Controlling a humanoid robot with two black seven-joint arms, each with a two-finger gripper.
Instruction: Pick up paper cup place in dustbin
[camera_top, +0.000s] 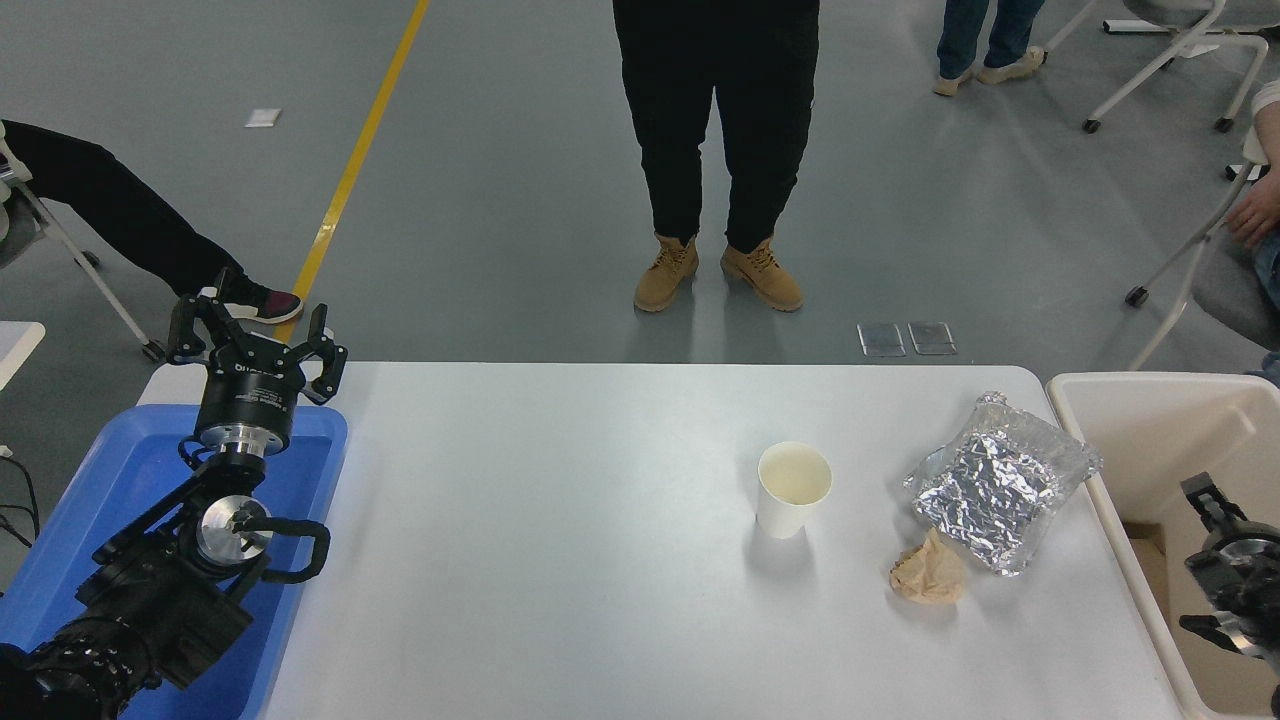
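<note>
One paper cup (794, 488) upright — right hand (1225, 560) well apart

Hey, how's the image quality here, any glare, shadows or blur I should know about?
Head view: sharp and evenly lit; the paper cup casts a soft shadow toward the camera; the foil bag glints; faint sheen on the white table; the right gripper is cropped at the frame edge.

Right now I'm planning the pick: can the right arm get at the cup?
Probably yes. The cup stands upright and alone; the foil bag and paper wad lie between it and the right end effector.
</note>
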